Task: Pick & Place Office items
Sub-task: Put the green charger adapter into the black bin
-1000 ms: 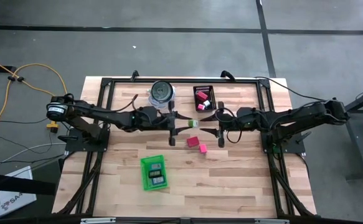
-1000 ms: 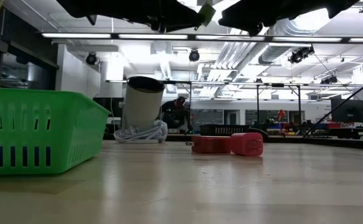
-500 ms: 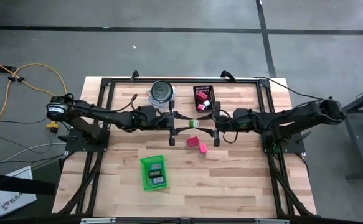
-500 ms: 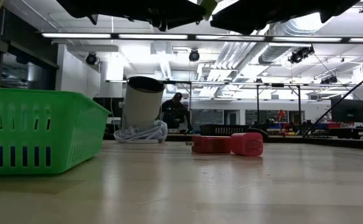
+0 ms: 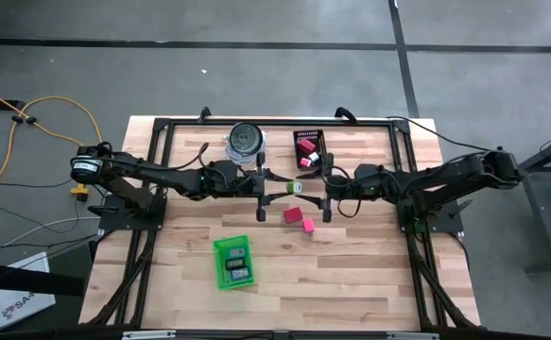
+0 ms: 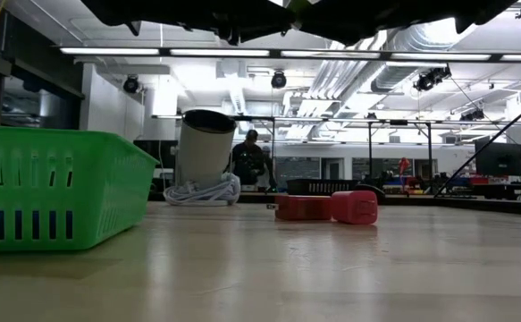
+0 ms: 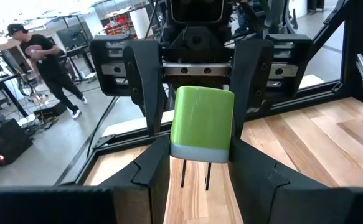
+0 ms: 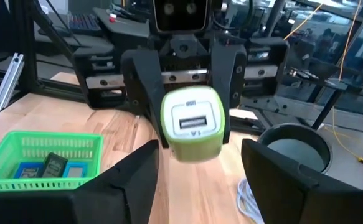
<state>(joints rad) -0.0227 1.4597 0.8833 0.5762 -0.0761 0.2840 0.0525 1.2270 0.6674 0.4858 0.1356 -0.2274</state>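
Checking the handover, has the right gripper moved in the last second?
Yes. In the high view the right gripper has slid toward the left gripper and the green charger it holds, away from the table's right edge.

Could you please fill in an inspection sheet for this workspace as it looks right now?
Surface: wooden table inside a black frame.
Job's things: green charger held above the table between the arms; red block and pink block lying on the wood; blue pieces in the green tray; more pieces in the black tray.
Clutter: round container with a white cord at its base.
Grippers: left end effector shut on the green charger; right end effector open, facing it, with a finger on each side of it.
Cables: yellow cable on the floor.
Surroundings: a person walking beyond the table.
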